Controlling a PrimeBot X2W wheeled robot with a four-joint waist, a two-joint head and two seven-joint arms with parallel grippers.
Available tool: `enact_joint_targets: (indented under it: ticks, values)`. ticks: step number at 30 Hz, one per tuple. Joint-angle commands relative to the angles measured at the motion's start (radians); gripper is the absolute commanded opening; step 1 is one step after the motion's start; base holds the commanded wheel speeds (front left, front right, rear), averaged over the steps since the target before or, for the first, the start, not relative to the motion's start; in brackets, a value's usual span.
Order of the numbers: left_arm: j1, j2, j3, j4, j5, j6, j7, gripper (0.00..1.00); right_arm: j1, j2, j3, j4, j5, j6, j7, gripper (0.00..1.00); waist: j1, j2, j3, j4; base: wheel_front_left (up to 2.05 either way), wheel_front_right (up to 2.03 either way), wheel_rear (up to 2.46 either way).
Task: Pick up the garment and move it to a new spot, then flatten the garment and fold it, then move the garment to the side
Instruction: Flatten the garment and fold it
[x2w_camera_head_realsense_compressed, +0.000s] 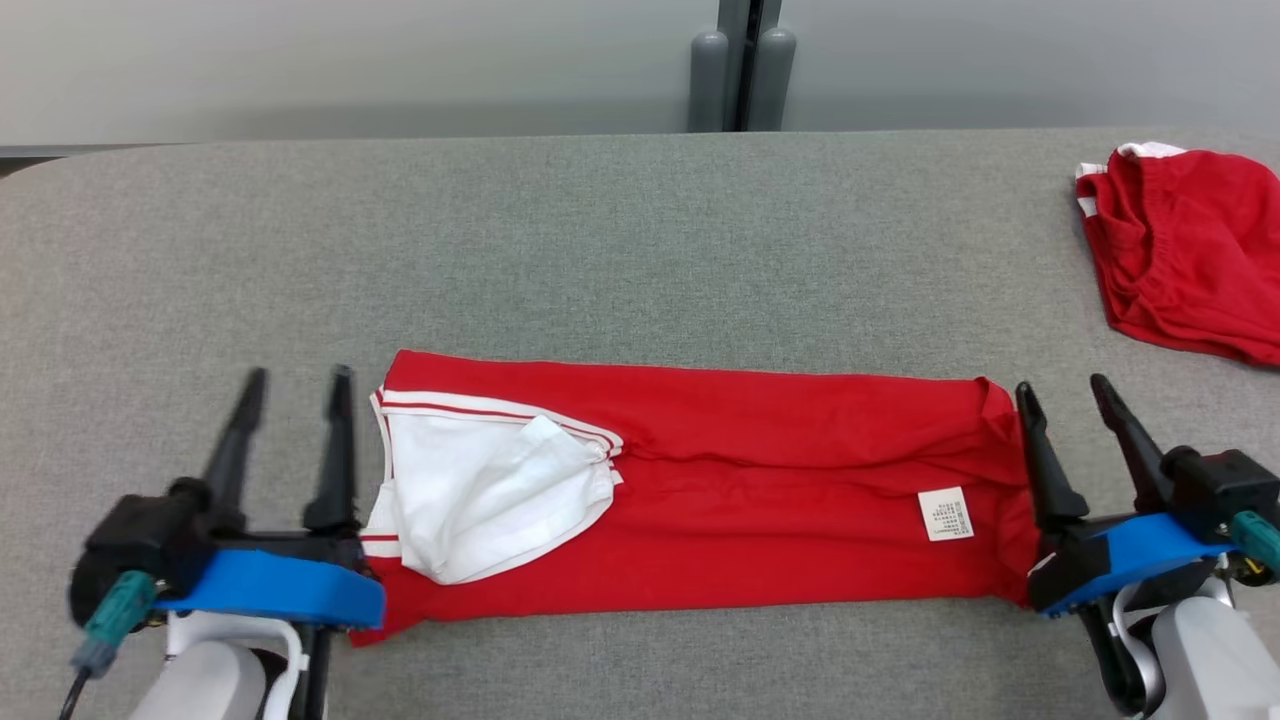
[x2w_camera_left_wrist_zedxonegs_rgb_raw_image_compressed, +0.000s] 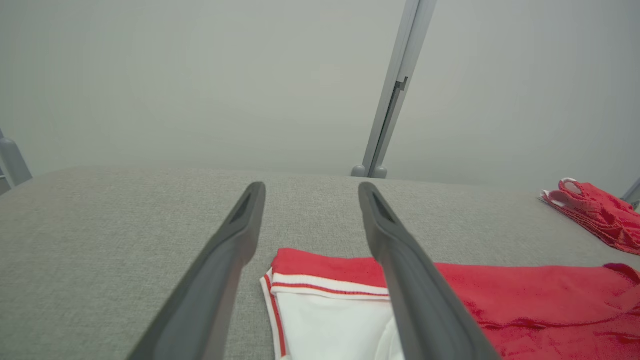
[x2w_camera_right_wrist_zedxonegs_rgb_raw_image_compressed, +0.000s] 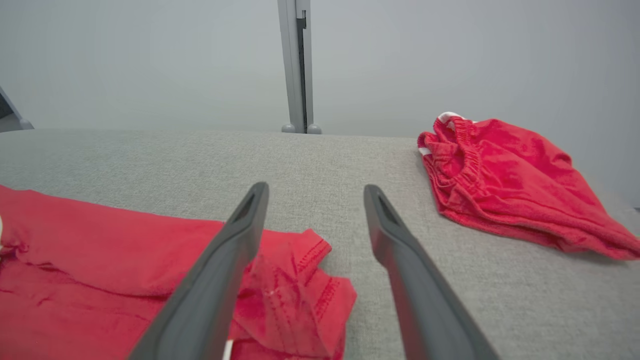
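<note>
Left gripper (x2w_camera_head_realsense_compressed: 300, 372) spread, right gripper (x2w_camera_head_realsense_compressed: 1060, 382) spread; garment (x2w_camera_head_realsense_compressed: 780, 470) lengthwise, collar (x2w_camera_head_realsense_compressed: 500, 410) leftward

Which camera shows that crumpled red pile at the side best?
The right wrist view: the crumpled red pile lies close, nearly whole, waistband clear. The head view crops it at the edge; the left wrist view shows it small, far.

Soft red cloth garment (x2w_camera_head_realsense_compressed: 760, 480); coarse matt grey woven fabric table (x2w_camera_head_realsense_compressed: 600, 250).
</note>
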Motion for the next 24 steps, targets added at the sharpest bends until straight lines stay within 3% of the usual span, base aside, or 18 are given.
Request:
enact_joint_targets:
  ticks: [1,5,10,17,24]
  values:
    - [0.03,-0.029,0.072,-0.024,0.052,0.008,-0.004,1.0,-0.014,-0.002,-0.015,0.005,0.006,0.0,-0.002,1.0,0.0001,0.0,0.002,0.002,0.0,0.0,0.0]
    - [0.096,-0.117,0.238,-0.058,0.177,-0.005,-0.004,1.0,-0.062,0.015,-0.05,0.054,-0.004,0.0,0.029,1.0,0.0001,0.0,0.005,0.008,0.0,0.0,0.0]
    - [0.147,-0.203,0.376,-0.051,0.306,-0.041,-0.004,1.0,-0.106,0.041,-0.067,0.139,-0.009,0.0,0.068,1.0,0.0001,0.0,0.008,0.023,0.0,0.0,0.0]
    - [0.186,-0.278,0.513,-0.008,0.432,-0.091,-0.004,1.0,-0.119,0.062,-0.079,0.268,-0.012,0.0,0.107,1.0,0.0001,0.0,0.014,0.031,0.0,0.0,0.0]
    - [0.195,-0.338,0.584,0.017,0.51,-0.142,-0.004,1.0,-0.101,0.084,-0.076,0.361,-0.019,0.0,0.13,1.0,0.0001,0.0,0.017,0.029,0.0,0.0,0.0]
